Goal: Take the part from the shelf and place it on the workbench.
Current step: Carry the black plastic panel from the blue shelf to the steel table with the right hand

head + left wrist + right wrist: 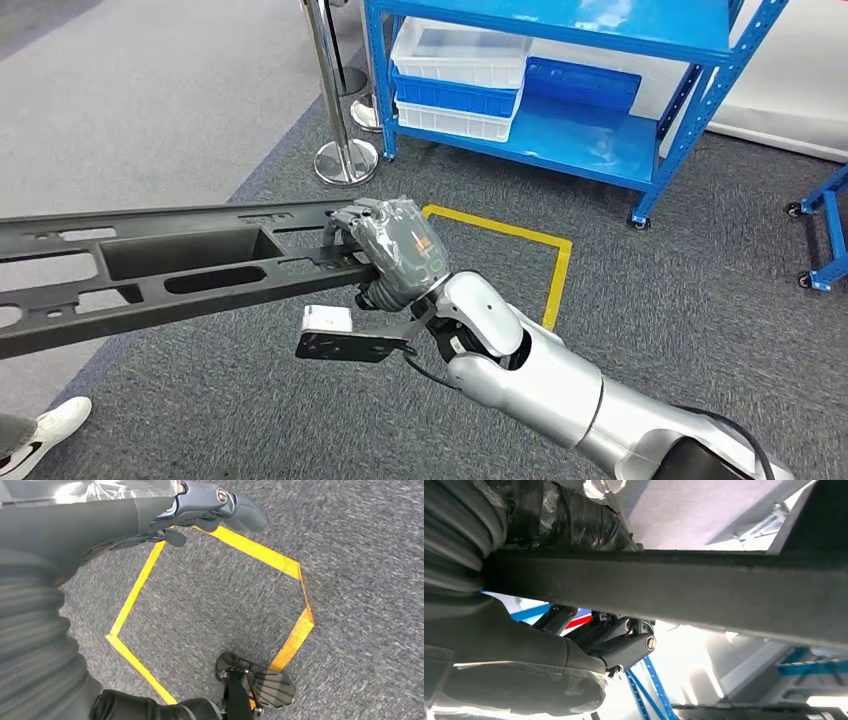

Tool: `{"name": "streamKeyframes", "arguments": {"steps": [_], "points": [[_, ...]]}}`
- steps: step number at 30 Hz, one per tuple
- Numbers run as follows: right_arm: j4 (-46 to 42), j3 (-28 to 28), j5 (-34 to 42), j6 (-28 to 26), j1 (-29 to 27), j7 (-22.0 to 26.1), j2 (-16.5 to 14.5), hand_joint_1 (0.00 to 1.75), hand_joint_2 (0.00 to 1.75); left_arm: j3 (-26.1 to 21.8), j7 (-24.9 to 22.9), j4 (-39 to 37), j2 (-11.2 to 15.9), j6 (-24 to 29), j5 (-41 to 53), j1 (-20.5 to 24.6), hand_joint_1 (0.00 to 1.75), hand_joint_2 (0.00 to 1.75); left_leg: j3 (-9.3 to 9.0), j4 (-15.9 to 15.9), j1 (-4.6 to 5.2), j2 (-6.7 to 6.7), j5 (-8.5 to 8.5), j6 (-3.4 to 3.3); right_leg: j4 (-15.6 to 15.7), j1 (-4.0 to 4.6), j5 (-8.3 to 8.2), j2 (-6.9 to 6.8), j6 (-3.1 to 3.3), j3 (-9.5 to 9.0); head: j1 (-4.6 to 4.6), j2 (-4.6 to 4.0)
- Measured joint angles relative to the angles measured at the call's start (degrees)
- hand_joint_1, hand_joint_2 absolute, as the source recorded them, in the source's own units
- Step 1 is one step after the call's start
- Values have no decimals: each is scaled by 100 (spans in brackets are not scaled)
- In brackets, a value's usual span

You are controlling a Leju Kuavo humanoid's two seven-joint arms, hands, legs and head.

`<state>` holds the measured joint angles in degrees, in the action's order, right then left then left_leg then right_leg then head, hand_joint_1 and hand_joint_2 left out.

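Head view gives me one long black plastic part (150,265), a slotted beam held roughly level above the grey carpet (700,260), with my right hand (392,250) clamped around its near end, fingers (350,222) wrapped over the top edge. I count one blue shelf rack (600,140) behind it carrying two white bins (460,50) and two blue bins (583,82), two chrome stanchion bases (346,160), and one yellow tape square (556,262) on the floor. One white shoe (45,425) of a person sits at the lower left. Right wrist view adds the underside of the part (704,595), with my thumb (624,650) beneath it. Left wrist view shows my left hand (200,505) holding nothing, fingers (245,512) loosely extended over the tape square (295,635).
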<state>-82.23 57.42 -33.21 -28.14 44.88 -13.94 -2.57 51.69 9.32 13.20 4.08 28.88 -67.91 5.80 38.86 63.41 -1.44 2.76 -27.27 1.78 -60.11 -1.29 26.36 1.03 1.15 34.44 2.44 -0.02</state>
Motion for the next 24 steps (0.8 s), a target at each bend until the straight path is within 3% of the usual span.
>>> {"name": "streamKeyframes", "arguments": {"steps": [2,4,6,8,9,10,12,14,17,18,19,21,23,24], "points": [[-10,0,-8,3,-1,2,1,175,175,-7,36,0,1,13,-38,21,0,175,316,685,8,-179,-322,21,8,30,0,-138,37,5,24,0],[-11,0,-24,5,-5,3,3,175,175,-30,90,0,3,36,-98,22,0,175,443,1006,8,-223,-382,16,6,59,7,-273,49,10,26,0],[-13,0,-40,5,3,13,3,175,175,-69,159,0,9,62,-172,11,0,175,170,546,25,-291,-104,-30,6,83,12,-391,51,5,27,0],[-22,0,-70,7,35,11,2,175,175,-118,281,0,28,75,-263,19,0,175,-213,-172,88,-501,122,-111,2,109,21,-499,37,4,23,0],[-35,0,-109,20,71,-12,2,175,175,-148,404,0,38,56,-325,30,0,175,-316,-383,123,-572,164,-150,-1,120,24,-553,20,8,22,0],[-63,0,-161,48,125,-55,2,175,175,-189,564,0,47,21,-395,43,0,175,-343,-466,153,-601,155,-179,-1,129,28,-605,-1,12,22,0],[-166,0,-265,157,308,-196,2,175,175,-306,894,0,62,-68,-534,59,0,175,-339,-500,156,-486,185,-228,2,139,42,-704,-57,9,21,0],[-304,0,-309,273,554,-318,6,175,175,-443,1050,0,70,-107,-617,82,0,175,-362,-565,121,-386,228,-272,-133,130,155,-579,-119,55,14,0],[-449,1,-319,352,751,-381,10,175,175,-575,1089,0,72,-113,-651,155,0,175,-377,-596,89,-235,259,-314,-1017,103,611,-213,-171,450,-2,0],[-466,1,-317,363,750,-385,12,175,175,-604,1098,0,72,-115,-652,177,0,175,-376,-592,88,-168,261,-319,-1305,93,702,-172,-181,590,-4,0],[-474,3,-306,370,740,-381,17,175,175,-635,1110,0,73,-118,-655,192,0,175,-376,-583,86,-95,260,-318,-1432,81,689,-152,-189,660,-3,1],[-497,5,-249,372,753,-348,37,175,175,-691,1127,0,73,-122,-665,216,0,175,-372,-545,71,54,245,-297,-1092,48,377,-99,-203,522,-5,1],[-538,7,-156,372,812,-288,52,175,175,-727,1134,0,78,-124,-673,261,0,175,-325,-461,55,190,211,-241,-449,1,82,136,-205,238,-5,1],[-563,7,-107,373,846,-260,53,175,175,-744,1137,0,85,-124,-675,296,0,175,-281,-424,47,253,205,-204,-249,-14,32,245,-195,149,-1,0]]}}
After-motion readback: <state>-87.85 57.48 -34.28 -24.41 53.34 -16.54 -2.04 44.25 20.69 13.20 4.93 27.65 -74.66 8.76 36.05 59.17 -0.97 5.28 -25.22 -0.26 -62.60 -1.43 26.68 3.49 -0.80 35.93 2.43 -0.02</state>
